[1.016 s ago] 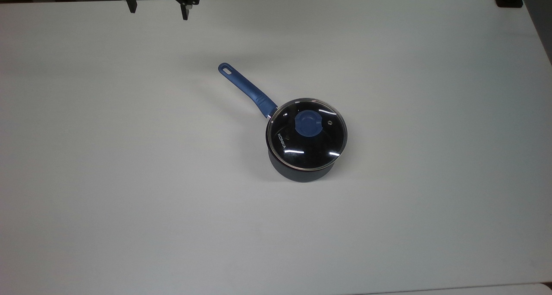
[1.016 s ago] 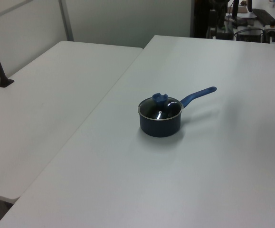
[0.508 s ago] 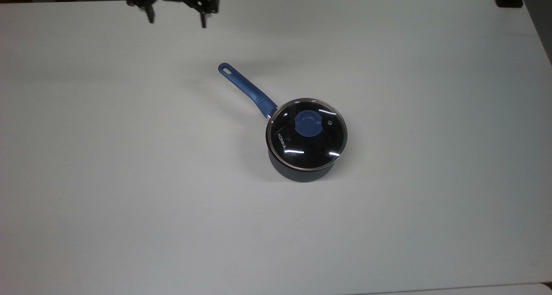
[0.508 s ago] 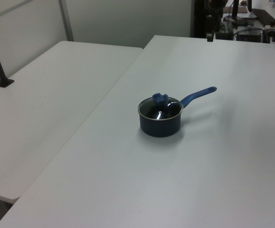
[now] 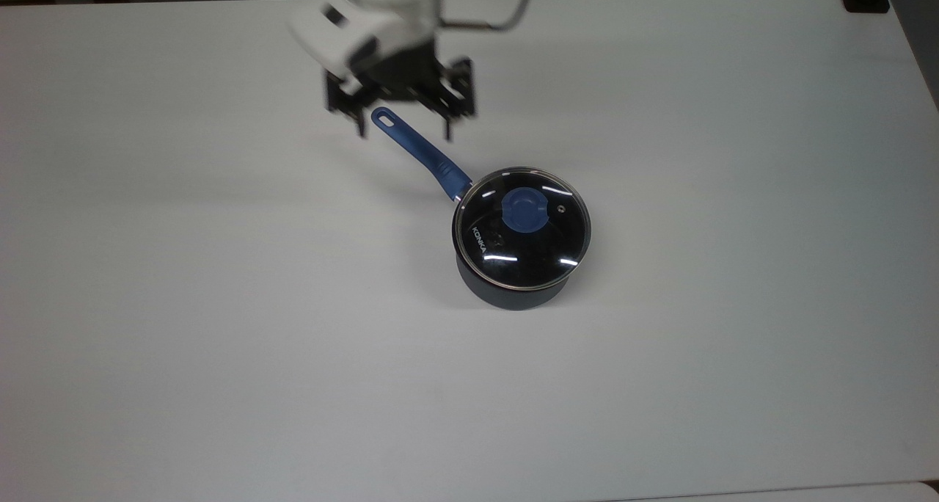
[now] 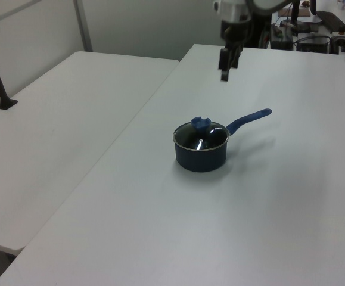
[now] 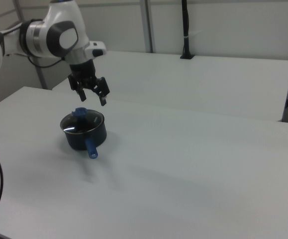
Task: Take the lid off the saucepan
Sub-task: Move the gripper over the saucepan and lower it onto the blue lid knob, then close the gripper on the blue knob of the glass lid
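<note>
Glass lid (image 5: 522, 229) apparently seated on saucepan (image 5: 513, 290), pincer (image 5: 404, 129) apart.

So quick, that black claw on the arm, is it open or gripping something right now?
Gripper: open and holding nothing, up in the air clear of the round glass lid with the blue knob, which sits on the dark navy saucepan.

we see a broad white table (image 5: 220, 340) under soft, even light that leaves pale sheen on its top. in the left view a second white table (image 6: 53, 131) stands just beside it, edges nearly meeting. a black pole (image 7: 185, 30) rises from a clamp at that second table's far edge in the right view. pale grey wall panels (image 7: 223, 27) with upright metal posts (image 6: 81, 25) close off the space behind.
</note>
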